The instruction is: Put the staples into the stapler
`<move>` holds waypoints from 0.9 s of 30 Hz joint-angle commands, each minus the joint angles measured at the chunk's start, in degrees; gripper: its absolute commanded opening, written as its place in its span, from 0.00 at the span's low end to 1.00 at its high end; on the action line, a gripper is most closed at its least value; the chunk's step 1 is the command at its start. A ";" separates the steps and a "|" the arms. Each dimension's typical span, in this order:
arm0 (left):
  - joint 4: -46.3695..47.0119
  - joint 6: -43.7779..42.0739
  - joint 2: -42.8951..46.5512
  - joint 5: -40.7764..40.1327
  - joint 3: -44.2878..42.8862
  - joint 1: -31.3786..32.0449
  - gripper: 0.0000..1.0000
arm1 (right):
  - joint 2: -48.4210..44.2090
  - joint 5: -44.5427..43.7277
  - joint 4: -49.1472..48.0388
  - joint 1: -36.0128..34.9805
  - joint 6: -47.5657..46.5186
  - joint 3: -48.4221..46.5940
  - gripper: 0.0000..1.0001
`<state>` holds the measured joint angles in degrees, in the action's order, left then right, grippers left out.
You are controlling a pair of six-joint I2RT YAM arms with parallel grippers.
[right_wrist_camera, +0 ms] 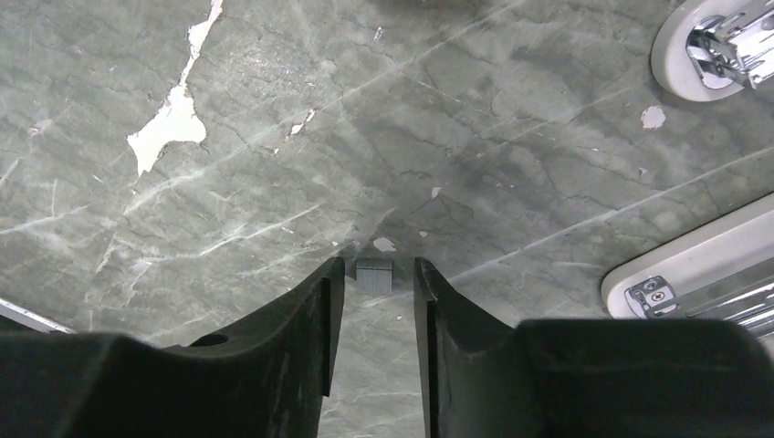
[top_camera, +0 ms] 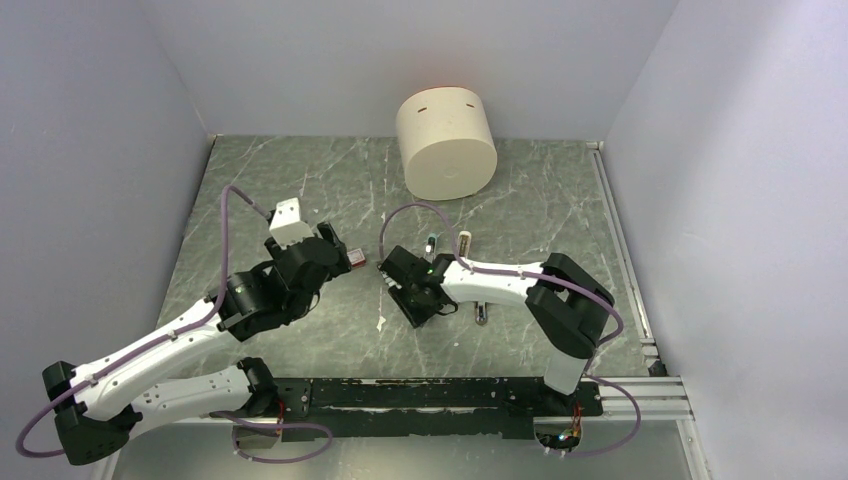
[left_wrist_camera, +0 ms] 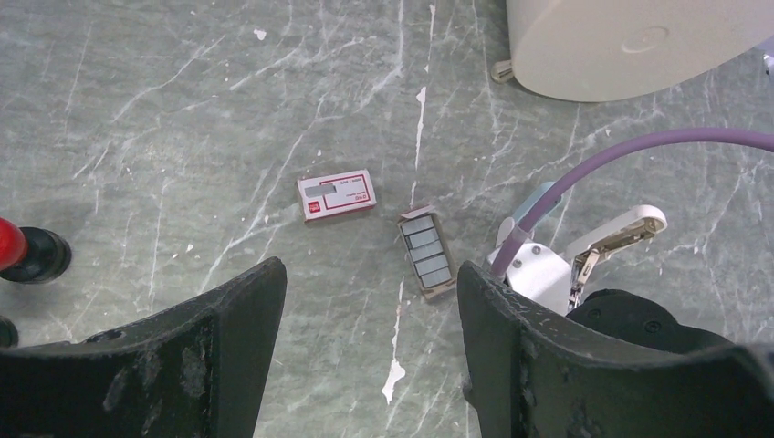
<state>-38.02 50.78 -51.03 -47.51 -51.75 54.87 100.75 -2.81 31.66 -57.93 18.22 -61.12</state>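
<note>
The red-and-white staple box [left_wrist_camera: 337,195] lies flat on the marble table. Beside it is its cardboard tray [left_wrist_camera: 426,253] with several grey staple blocks. One small dark grey ridged staple block [right_wrist_camera: 373,275] lies on the table between my right gripper's [right_wrist_camera: 378,266] fingertips, with a thin gap on each side; the gripper is narrowly open. The white stapler [left_wrist_camera: 613,237] lies swung open with its metal rail showing, and shows at the right wrist view's edge [right_wrist_camera: 698,270]. My left gripper [left_wrist_camera: 370,278] is open and empty above the table, short of the box.
A large cream cylinder [top_camera: 447,143] stands at the back. A red-capped black knob [left_wrist_camera: 20,250] sits at the left. A pale blue piece [left_wrist_camera: 540,199] lies by the right arm's wrist [left_wrist_camera: 538,274]. Enclosure walls on three sides; a metal rail [top_camera: 630,270] runs along the right.
</note>
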 commanded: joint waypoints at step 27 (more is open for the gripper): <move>0.50 0.24 0.43 -0.75 -0.26 -0.37 0.74 | 2.05 -9.19 4.16 -1.36 17.01 -2.40 0.45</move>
<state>-38.00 50.83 -50.76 -47.64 -52.01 54.87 102.10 -12.56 35.46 -58.24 34.26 -63.66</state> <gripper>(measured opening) 0.736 0.444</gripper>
